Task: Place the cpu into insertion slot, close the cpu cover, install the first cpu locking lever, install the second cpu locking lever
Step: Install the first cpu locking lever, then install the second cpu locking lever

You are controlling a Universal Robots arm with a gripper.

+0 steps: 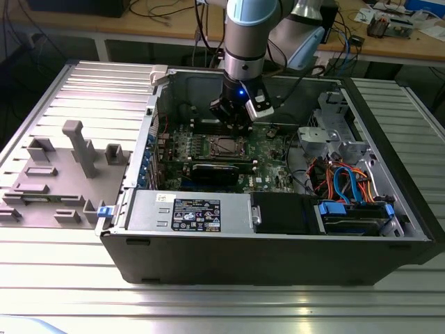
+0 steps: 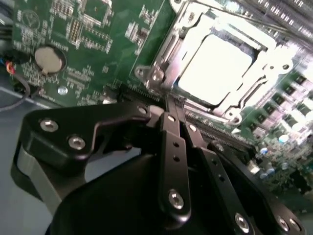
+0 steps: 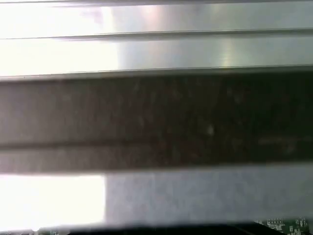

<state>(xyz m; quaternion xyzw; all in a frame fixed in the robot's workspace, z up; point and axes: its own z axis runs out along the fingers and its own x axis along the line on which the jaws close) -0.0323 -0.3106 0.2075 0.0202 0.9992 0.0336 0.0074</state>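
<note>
1. the gripper [image 2: 168,105] hangs inside the open computer case [image 1: 278,257], its black fingers [image 2: 173,147] pressed together with nothing between them.
2. in the second wrist view the fingertips sit just beside the edge of the insertion slot [image 2: 161,73], above a long black slot on the board.
3. the cpu [image 2: 215,63] lies flat in the slot, its bright metal top showing through the window of the cpu cover [image 2: 264,68], which lies down over it.
4. in the exterior view the gripper [image 1: 233,120] stands at 12 o'clock of the socket [image 1: 224,145] on the green motherboard [image 1: 271,149].
5. a black card [image 1: 221,171] lies at 6 o'clock of the socket; blue and orange cables [image 1: 344,182] crowd at 3 o'clock.
6. a round coin battery [image 2: 50,58] sits on the board, well apart from the socket.
7. a grey fixture plate [image 1: 62,174] lies outside the case at 9 o'clock.
</note>
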